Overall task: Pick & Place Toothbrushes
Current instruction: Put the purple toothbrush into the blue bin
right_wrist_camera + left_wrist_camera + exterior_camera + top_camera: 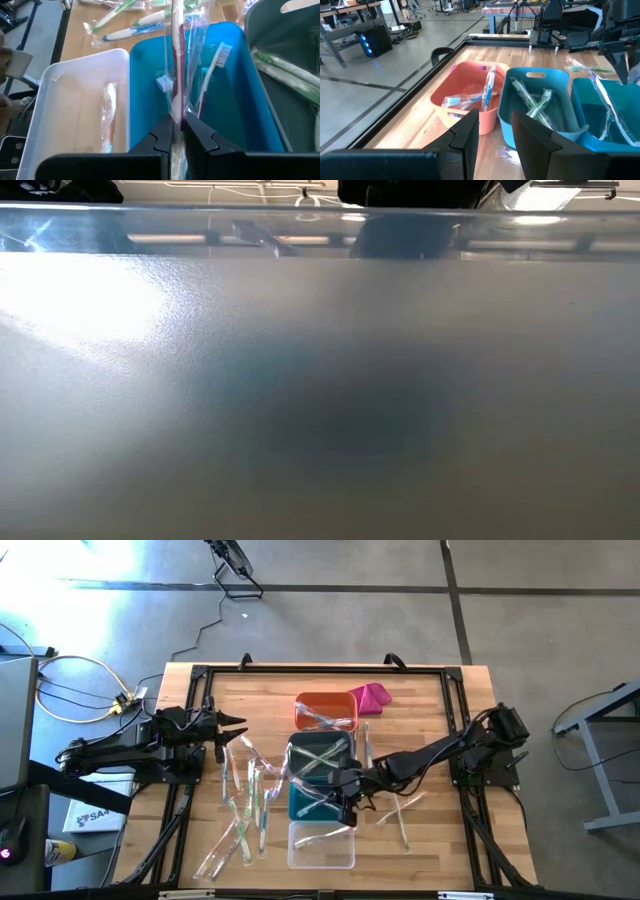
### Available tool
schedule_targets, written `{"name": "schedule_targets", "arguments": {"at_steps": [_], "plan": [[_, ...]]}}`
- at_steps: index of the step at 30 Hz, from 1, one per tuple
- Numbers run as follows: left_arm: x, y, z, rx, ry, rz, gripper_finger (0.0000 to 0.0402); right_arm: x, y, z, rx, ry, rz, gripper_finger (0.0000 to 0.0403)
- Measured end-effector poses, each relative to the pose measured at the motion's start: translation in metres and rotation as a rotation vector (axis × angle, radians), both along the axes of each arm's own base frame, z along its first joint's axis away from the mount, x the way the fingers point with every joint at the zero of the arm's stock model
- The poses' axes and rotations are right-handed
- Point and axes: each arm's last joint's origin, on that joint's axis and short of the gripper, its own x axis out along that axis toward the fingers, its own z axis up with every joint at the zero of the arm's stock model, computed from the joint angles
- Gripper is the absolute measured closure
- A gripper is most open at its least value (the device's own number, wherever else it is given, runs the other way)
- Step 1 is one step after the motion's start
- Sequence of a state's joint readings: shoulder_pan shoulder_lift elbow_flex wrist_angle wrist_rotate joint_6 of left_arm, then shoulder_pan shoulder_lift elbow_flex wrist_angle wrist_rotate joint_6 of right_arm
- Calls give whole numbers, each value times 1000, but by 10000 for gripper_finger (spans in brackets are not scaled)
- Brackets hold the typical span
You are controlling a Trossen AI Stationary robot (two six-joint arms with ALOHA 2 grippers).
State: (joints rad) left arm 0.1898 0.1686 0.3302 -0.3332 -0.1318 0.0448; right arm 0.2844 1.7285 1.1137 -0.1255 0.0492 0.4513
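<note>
right gripper (176, 131) clamped on a clear-wrapped pink toothbrush (177, 70) above the teal plastic bin (235, 120); left gripper (495, 131) parted, empty, at the table's left side.

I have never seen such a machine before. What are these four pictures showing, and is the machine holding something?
These are two robot arms at a wooden table, each ending in a two-finger gripper. One picture looks straight down from above; one is taken at table height, but there a blurred pale surface blocks almost everything; the other two come from cameras on the arms' wrists.

On the table stands a row of small bins: an orange bin, a grey bin, a teal bin and a clear bin. Wrapped toothbrushes lie loose on the wood, and some are already in the bins.

The right gripper is shut on a pink toothbrush in its clear wrapper, above the teal bin. The left gripper waits open and empty at the table's left side.
</note>
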Motion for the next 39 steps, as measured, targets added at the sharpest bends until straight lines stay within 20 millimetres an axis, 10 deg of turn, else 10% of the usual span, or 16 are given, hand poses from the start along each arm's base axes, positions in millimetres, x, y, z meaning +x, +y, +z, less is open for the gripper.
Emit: {"name": "schedule_targets", "arguments": {"at_steps": [21, 39], "plan": [[0, 0, -1, 1, 9, 0, 289, 5, 2, -42, -44, 149, -30, 373], [0, 0, -1, -3, 9, 0, 289, -4, -5, -2, -11, 58, 20, 296]]}}
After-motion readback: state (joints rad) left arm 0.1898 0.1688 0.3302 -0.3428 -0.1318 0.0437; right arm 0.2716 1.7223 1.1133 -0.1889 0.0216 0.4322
